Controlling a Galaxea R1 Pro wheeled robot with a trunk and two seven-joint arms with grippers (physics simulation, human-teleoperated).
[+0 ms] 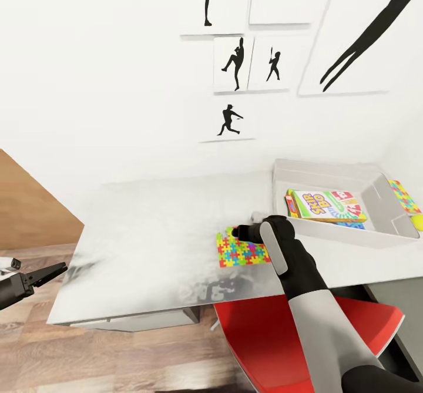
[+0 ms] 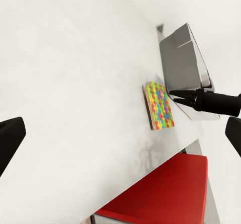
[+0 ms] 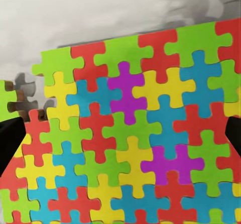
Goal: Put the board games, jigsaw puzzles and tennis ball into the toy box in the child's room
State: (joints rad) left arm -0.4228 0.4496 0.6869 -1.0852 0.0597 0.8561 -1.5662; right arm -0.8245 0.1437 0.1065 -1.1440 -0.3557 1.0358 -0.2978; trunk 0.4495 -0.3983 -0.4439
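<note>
Right gripper (image 1: pixel 238 232): mine, reaching out over the table and hanging directly above the near jigsaw puzzle; in my right wrist view the two dark fingertips (image 3: pixel 11 139) sit wide apart at either edge with the puzzle between them, so the jaws are spread and gripping nothing.

Left gripper (image 1: pixel 57 271): held low, off the table's left end above the wood floor (image 1: pixel 88 346); its fingers stand apart and bare (in the left wrist view the tips show at the two sides with open space between).

Near jigsaw puzzle (image 1: pixel 241 251): lying flat on the table top, close to the front edge, just left of the toy box; from the left wrist view it is the bright slab (image 2: pixel 160 106) beside my right gripper (image 2: pixel 173 94).

Second jigsaw puzzle (image 1: pixel 404 196): on the table on the far right side of the toy box, close against its outer wall, partly hidden by it.

Tennis ball (image 1: pixel 418 222): at the right edge of the head view, on the table just beside that second puzzle.

Board games (image 1: pixel 326 205): inside the toy box, stacked, the green "SKIP-BO" cover on top (how many lie under it I cannot tell).

Toy box (image 1: pixel 329 173): light grey, open, standing at the right end of the table near the wall.

Table (image 1: pixel 147 228): pale top.

Red chair (image 1: pixel 270 334): tucked under the front edge, below my right arm.

Wall prints (image 1: pixel 235 64): black sports silhouettes above the table.
</note>
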